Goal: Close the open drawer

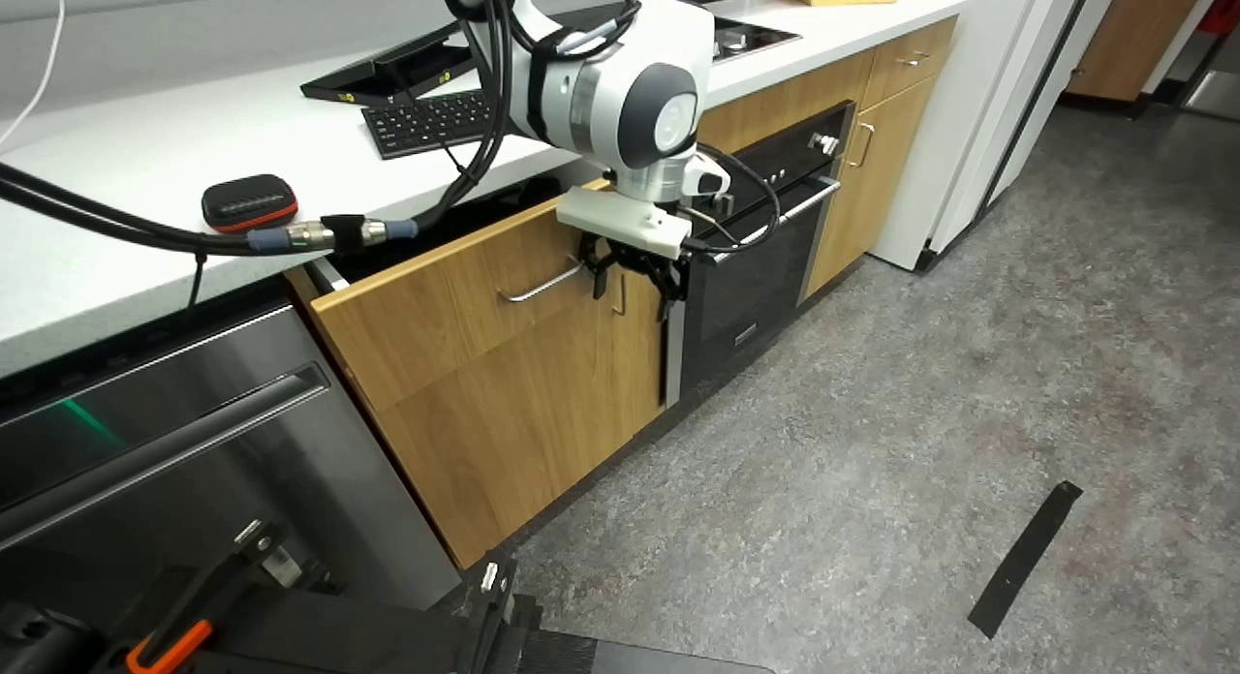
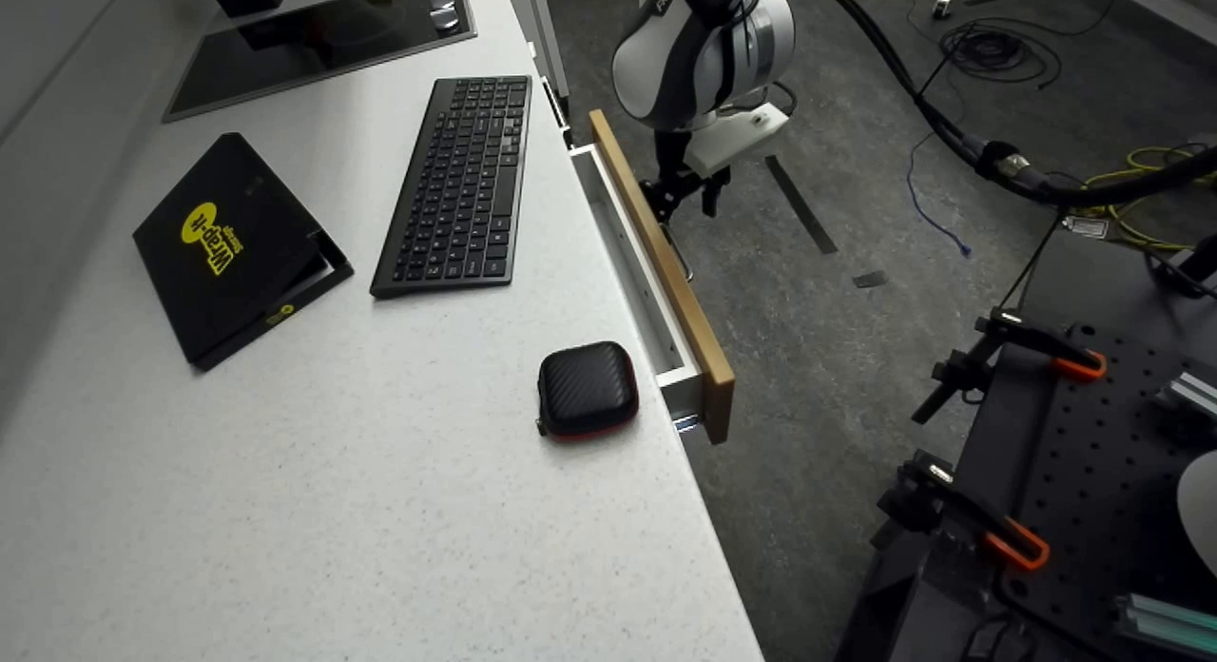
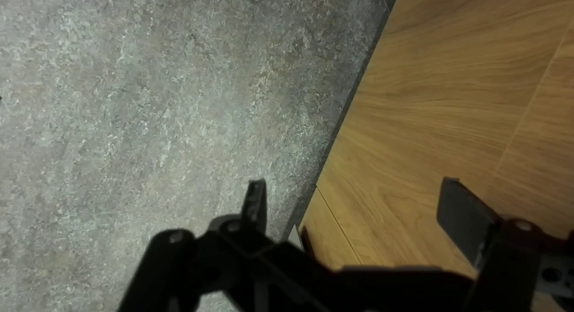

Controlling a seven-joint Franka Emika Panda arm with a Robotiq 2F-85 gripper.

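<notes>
Partly hidden behind jaws: handle (image 2: pixel 682 255) | jaws: spread | drawer (image 1: pixel 431 316): open, contents unclear

In an exterior view, the white countertop (image 2: pixel 380 510) carries a black case (image 2: pixel 588 391) at near right, a keyboard (image 2: pixel 456 182) beyond, a black box (image 2: pixel 241 258) left, and a far cooktop (image 2: pixel 323 48).
</notes>
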